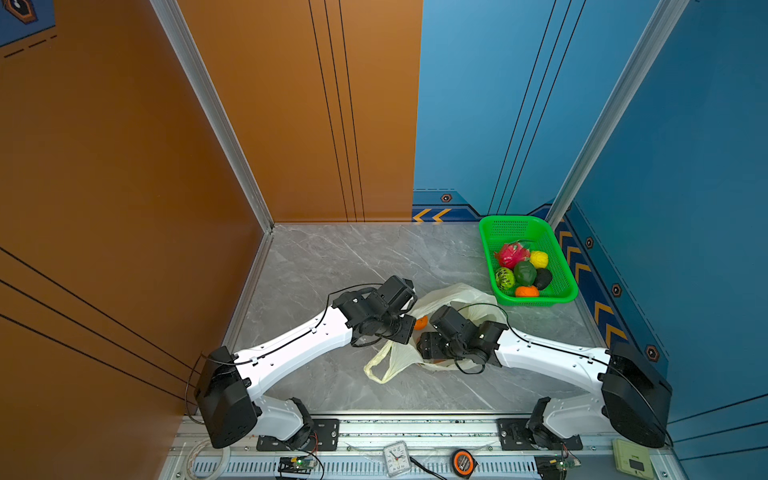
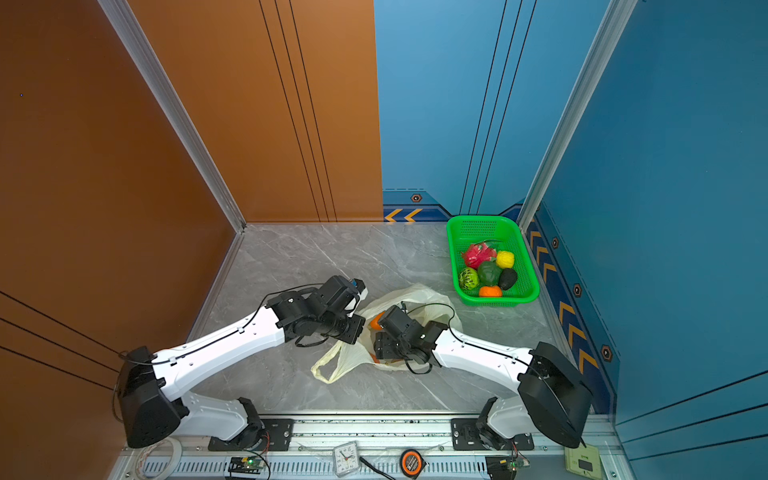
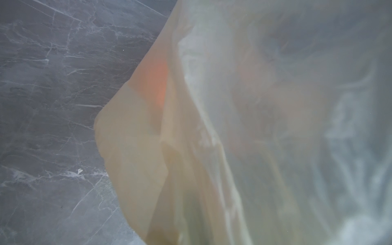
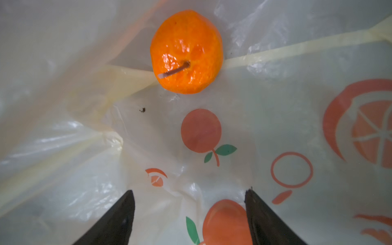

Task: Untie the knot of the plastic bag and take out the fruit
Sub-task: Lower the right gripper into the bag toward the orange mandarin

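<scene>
The plastic bag (image 1: 451,293) lies crumpled on the marble table in both top views, one handle loop (image 1: 380,365) trailing toward the front. No knot is in view. My left gripper (image 1: 412,318) sits at the bag's left rim, shut on the film; in the left wrist view the bag (image 3: 212,148) drapes over the lens and hides the jaws. My right gripper (image 4: 189,189) is open inside the bag (image 4: 275,118), holding nothing. A loose orange (image 4: 186,51) lies on the film ahead of its fingertips, also seen as the orange (image 1: 421,322). Several fruit (image 1: 524,272) lie in the green basket.
The green basket (image 1: 490,232) stands at the back right, close to the blue wall. Orange wall on the left. On the front rail are a small clock (image 1: 397,457), a tape measure (image 1: 461,461) and a roll of tape (image 1: 208,457).
</scene>
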Controlling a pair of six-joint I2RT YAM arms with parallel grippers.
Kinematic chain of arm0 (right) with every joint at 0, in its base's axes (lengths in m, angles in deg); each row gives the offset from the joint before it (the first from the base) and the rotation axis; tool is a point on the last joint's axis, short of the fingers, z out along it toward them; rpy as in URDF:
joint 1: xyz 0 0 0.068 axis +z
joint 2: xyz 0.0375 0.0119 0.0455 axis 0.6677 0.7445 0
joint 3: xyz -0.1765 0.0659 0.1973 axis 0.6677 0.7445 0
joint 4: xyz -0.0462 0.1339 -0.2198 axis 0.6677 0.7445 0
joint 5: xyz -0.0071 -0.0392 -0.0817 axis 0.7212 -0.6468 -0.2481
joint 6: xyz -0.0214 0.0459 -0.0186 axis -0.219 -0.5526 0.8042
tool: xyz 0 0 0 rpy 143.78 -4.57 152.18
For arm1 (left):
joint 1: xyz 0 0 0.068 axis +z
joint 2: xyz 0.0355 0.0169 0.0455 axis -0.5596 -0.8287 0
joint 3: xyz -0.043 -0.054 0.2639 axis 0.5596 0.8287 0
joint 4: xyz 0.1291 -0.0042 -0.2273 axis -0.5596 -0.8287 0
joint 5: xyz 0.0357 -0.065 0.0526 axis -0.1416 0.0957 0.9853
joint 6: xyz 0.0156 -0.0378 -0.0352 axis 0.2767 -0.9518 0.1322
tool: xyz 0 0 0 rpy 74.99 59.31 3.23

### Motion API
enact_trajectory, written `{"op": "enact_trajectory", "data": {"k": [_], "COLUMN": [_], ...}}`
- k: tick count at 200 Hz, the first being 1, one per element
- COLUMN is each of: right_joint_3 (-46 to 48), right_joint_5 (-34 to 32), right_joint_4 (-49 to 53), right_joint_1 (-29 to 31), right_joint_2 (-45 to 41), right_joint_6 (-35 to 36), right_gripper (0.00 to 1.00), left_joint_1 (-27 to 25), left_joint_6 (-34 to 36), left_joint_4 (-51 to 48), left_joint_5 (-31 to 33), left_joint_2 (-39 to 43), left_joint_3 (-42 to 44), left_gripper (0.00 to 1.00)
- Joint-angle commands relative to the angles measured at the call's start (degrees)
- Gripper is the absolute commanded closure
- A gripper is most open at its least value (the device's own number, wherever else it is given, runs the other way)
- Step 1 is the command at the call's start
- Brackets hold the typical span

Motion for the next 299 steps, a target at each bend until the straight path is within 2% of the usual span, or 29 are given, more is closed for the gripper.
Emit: {"op": "enact_trajectory", "data": {"k": [1,56,142,199,235,266,281,299], "right_joint_3": [-2.3,3.4,2.4,-0.2,-5.2,-7.0,-7.3,-8.0], "right_joint_5": [0.0,-6.0,-6.8,-11.3,-16.4,-18.0,-18.9,-19.4], "right_joint_4": [-2.3,-11.4,-19.6,-22.2,-17.4,-14.3,-13.6,-13.1], "right_joint_1": [-0.8,-1.6,-2.6,-1.0,1.1,0.4,0.2,0.2], "right_joint_2": [1.1,1.5,8.1,15.1,18.6,19.6,19.4,19.6], "right_joint_6": [-5.8,-15.9,-17.3,-21.6,-21.7,-22.0,-21.7,-21.0], "right_gripper": [0.17,0.15,0.13,0.11,0.09,0.09,0.12,0.20], "left_joint_1": [-0.8,-2.1,-2.4,-2.4,-2.4,-2.3,-2.3,-2.3], "left_joint_6": [1.3,1.5,2.5,3.7,3.8,3.7,3.7,3.4], "left_joint_4": [-1.2,-1.2,-1.1,-0.9,-0.9,-0.9,-0.8,-0.8], "left_joint_5": [-2.3,-2.1,-2.8,-4.9,-6.0,-6.4,-6.8,-7.2], "left_joint_2": [-0.9,-0.7,-1.5,-2.4,-2.8,-2.3,-1.9,-1.5], "left_joint_3": [0.4,2.4,2.9,2.7,3.0,3.4,3.8,4.5], "left_gripper": [1.00,1.00,1.00,1.00,1.00,1.00,1.00,1.00]}}
